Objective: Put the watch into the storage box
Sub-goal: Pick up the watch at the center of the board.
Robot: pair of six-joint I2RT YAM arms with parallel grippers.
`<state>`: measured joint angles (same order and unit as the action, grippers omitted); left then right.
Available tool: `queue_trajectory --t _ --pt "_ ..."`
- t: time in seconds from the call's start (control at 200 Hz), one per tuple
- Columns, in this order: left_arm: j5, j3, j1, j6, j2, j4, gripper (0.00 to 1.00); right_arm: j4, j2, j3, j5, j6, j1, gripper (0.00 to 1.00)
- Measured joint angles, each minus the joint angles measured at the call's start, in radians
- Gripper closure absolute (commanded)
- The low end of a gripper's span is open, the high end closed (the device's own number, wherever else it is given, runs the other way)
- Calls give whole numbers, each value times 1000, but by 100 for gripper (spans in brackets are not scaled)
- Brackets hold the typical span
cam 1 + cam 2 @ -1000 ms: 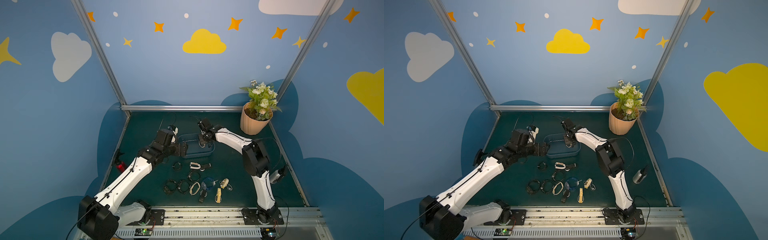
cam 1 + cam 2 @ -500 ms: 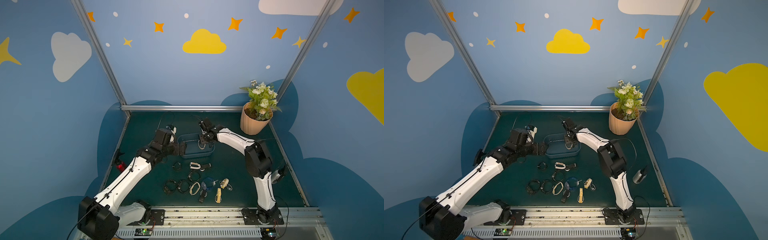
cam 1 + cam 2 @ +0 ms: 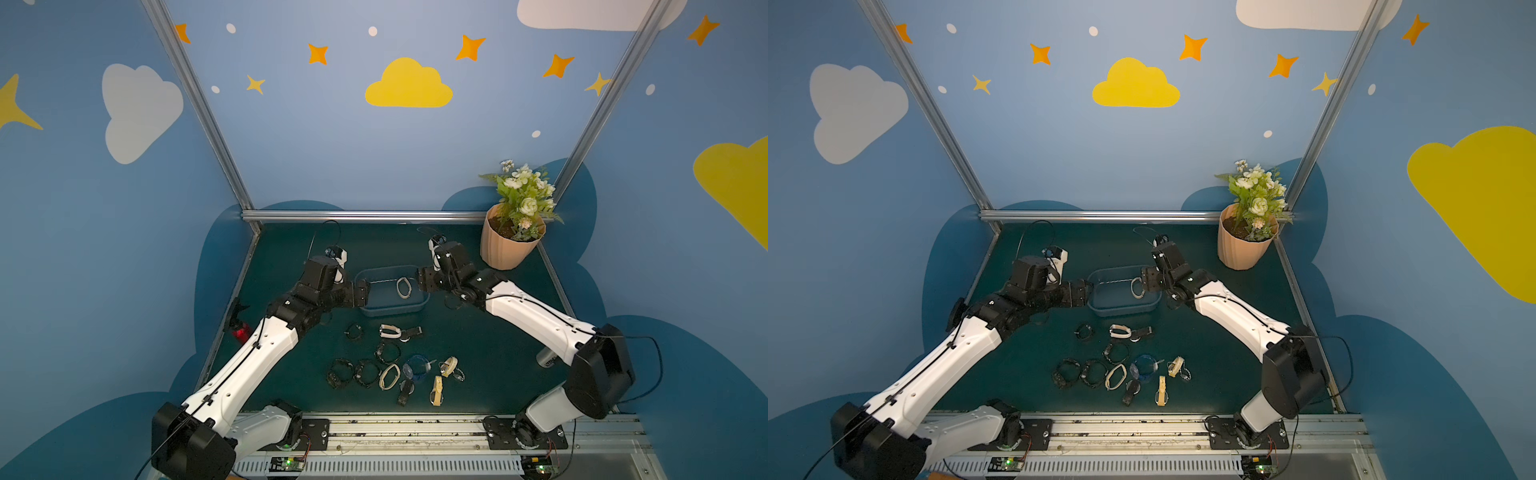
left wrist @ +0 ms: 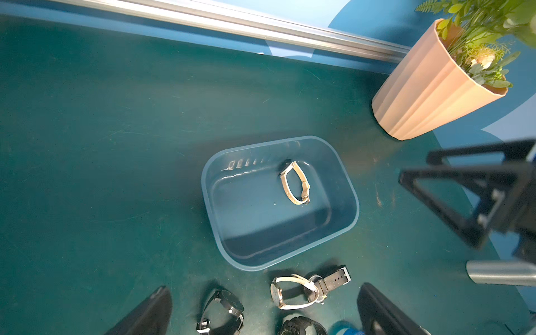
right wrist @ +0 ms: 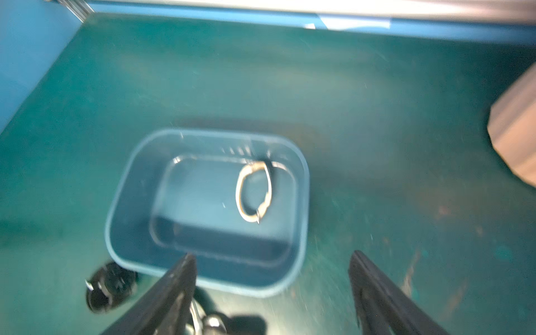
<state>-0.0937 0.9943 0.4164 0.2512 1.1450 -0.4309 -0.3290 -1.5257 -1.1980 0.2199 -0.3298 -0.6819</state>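
Even, fairly dim overhead light in both top views; soft shadows on bench (image 3: 374, 245). Left wrist view sharp, bright glare streaks on box (image 4: 237, 166) wall. Right wrist view motion-blurred throughout, edges smeared. Wide-angle stretch toward top-view corners.

Glossy smooth plastic storage box (image 4: 340, 188), matt tabletop (image 4: 116, 145) (scuffed), ribbed matt pot (image 4: 420, 95).

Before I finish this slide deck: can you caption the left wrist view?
Beige-strapped watch lying in the blue-grey storage box, other watches on the green mat beside it.
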Motion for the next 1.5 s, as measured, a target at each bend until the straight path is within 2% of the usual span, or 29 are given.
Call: queue_trajectory --t 0.21,0.561,0.701,0.851,1.006,1.131,1.332,1.502 --pt "-17 0 -8 19 13 7 0 63 146 186 11 -15 0 14" --pt "13 -2 -10 51 25 -24 0 127 150 198 -11 -29 0 14" --pt "55 -107 -10 110 -63 -31 2 130 130 196 -22 -20 -1 14" --pt "98 -241 -12 204 -168 -75 10 130 100 173 -36 -8 -2 14" --pt "95 -306 -19 274 -191 -82 18 153 80 153 -50 -7 -11 14" --pt "58 -320 -24 315 -119 -88 30 161 60 148 -60 -12 -20 14" --pt "16 -320 -26 346 29 -77 38 159 51 138 -55 -10 -41 14" --pt "0 -290 -26 348 160 -57 53 145 64 141 -41 -10 -46 14"
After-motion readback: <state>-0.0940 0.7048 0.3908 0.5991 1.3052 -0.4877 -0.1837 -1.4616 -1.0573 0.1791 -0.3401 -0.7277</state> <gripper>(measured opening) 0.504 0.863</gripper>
